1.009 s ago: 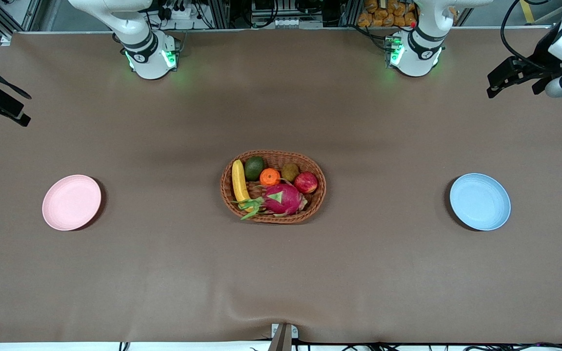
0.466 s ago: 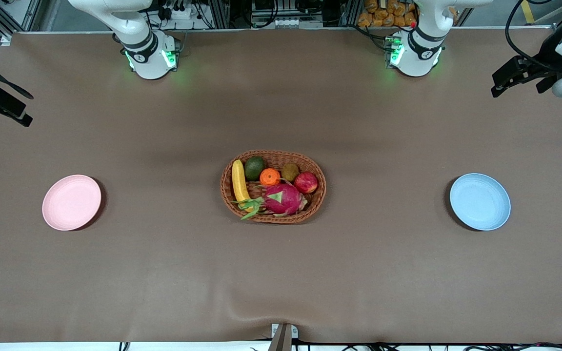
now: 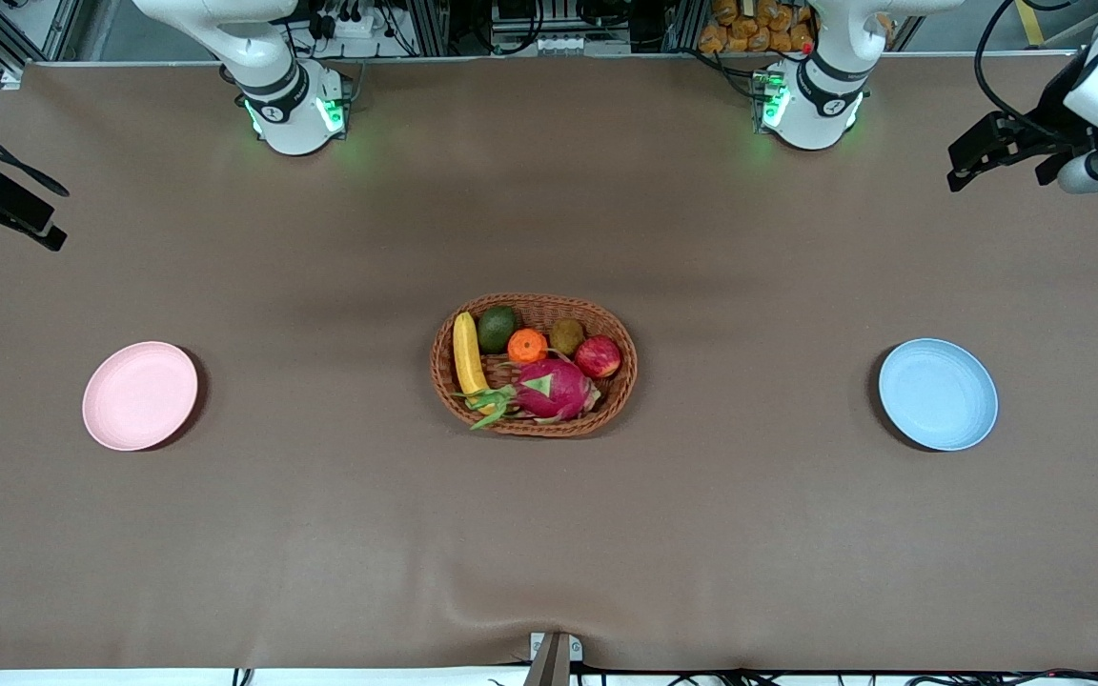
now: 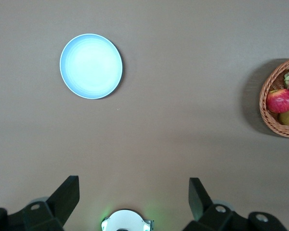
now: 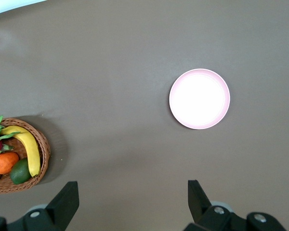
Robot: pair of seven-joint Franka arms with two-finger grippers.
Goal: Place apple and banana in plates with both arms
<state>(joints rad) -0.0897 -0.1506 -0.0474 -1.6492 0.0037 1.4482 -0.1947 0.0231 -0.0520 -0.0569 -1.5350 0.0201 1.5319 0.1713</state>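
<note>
The red apple [image 3: 598, 356] and the yellow banana [image 3: 465, 353] lie in a brown wicker basket [image 3: 620, 386] at the table's middle. The apple also shows in the left wrist view [image 4: 281, 100], the banana in the right wrist view [image 5: 28, 147]. The pale pink plate [image 3: 140, 395] lies bare toward the right arm's end and shows in the right wrist view [image 5: 199, 98]. The light blue plate [image 3: 938, 393] lies bare toward the left arm's end and shows in the left wrist view [image 4: 91, 66]. My left gripper [image 4: 134, 197] is open and empty, high over the table's edge [image 3: 973, 165]. My right gripper [image 5: 133, 199] is open and empty, high over the other edge [image 3: 30, 229].
The basket also holds a magenta dragon fruit [image 3: 552, 388], an orange [image 3: 527, 345], a green avocado [image 3: 496, 329] and a brownish fruit [image 3: 566, 335]. The brown table cover [image 3: 549, 534] has a wrinkle at its front edge. The arm bases [image 3: 294, 112] glow green.
The left gripper has swayed slightly at the table's edge, back toward the middle. The right gripper has drifted a little. The fruits and plates have not moved.
</note>
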